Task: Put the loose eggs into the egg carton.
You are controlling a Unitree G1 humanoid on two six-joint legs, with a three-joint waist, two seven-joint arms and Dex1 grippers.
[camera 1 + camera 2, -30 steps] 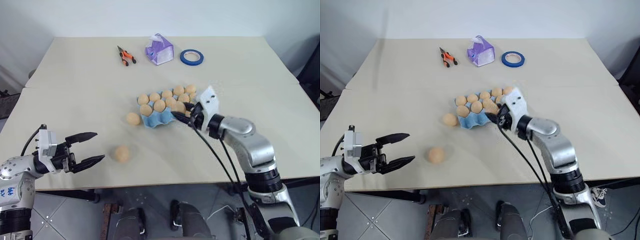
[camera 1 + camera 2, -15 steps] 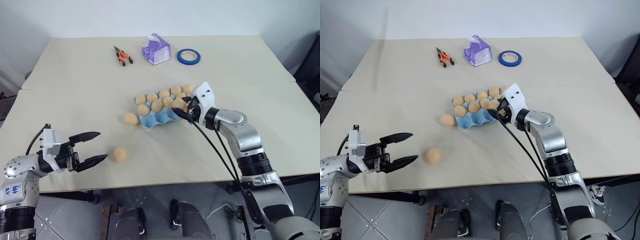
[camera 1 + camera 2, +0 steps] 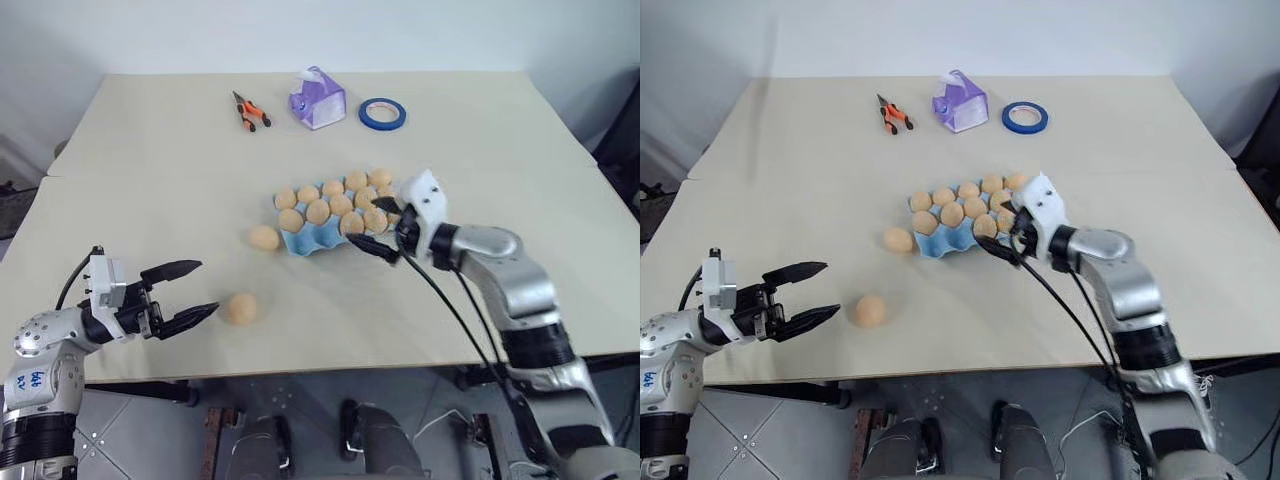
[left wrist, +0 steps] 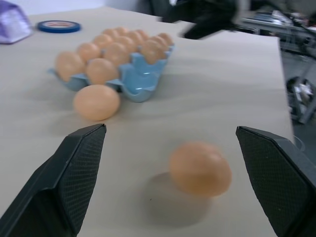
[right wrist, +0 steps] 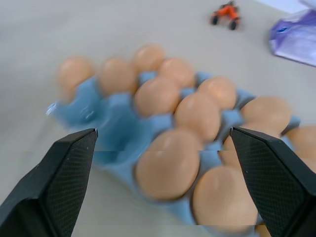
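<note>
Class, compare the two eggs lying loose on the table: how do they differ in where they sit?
The near egg lies apart, just ahead of the open left gripper; the far egg rests right beside the blue carton, whether touching I cannot tell. Both are tan, smooth and outside the carton.

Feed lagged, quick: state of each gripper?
Left gripper: open, empty, beside a loose tan-orange egg.
Right gripper: open, empty, at the light blue moulded egg carton.

Left claw (image 3: 192, 290), right claw (image 3: 381, 229) agape

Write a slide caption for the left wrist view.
Open left gripper faces a loose egg; egg carton beyond.
</note>
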